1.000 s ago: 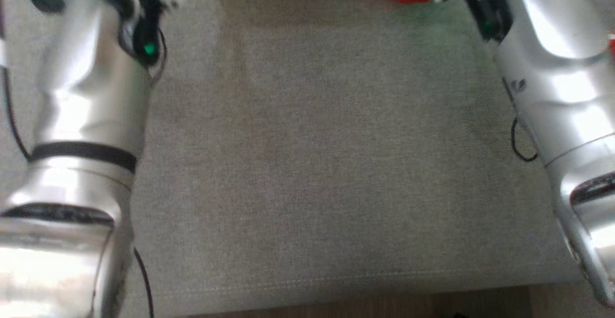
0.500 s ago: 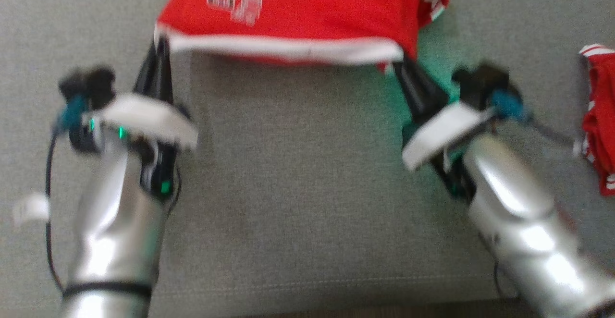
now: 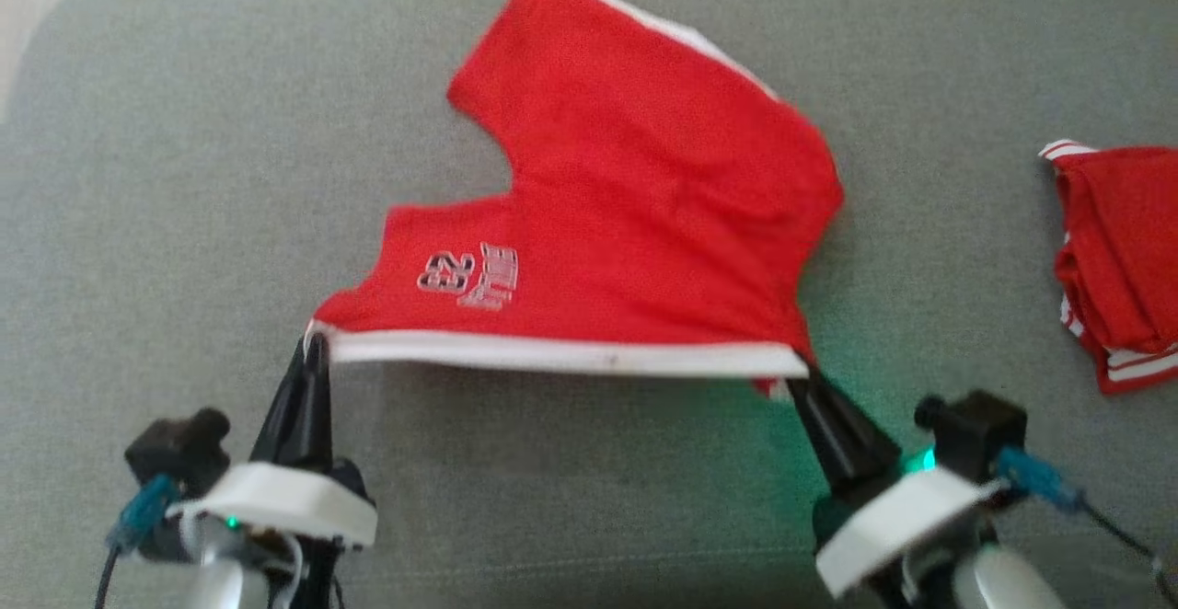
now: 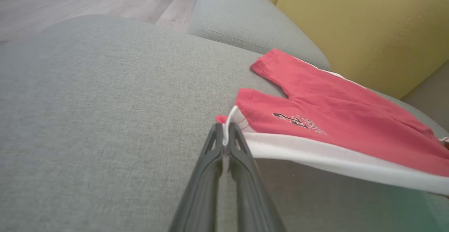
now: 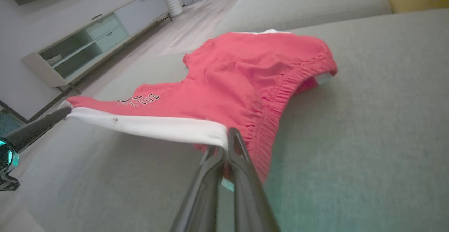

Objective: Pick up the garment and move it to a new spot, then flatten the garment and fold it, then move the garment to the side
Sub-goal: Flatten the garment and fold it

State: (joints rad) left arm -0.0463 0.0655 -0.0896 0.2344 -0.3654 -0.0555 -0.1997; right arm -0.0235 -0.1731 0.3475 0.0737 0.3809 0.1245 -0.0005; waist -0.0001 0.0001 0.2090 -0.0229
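While the left claw [image 3: 313, 344] is pressed together on one end of the white band [image 3: 561, 356] along the red cotton shorts [image 3: 644, 204], the right claw [image 3: 799, 386] is closed on the band's other end, beside the gathered elastic waistband [image 5: 277, 102]. The band is stretched straight between the two claws and is raised off the grey woven sofa cushion [image 3: 184, 177], towards its near edge. The rest of the shorts slopes down and rests on the middle of the cushion, one leg reaching towards the far edge. A small printed number and lettering [image 3: 469, 278] sit near the left end of the band. A second red garment with white stripes [image 3: 1118, 250] lies folded by the cushion's right edge, well apart from the shorts. A mustard-yellow back cushion [image 4: 368, 25] stands behind.
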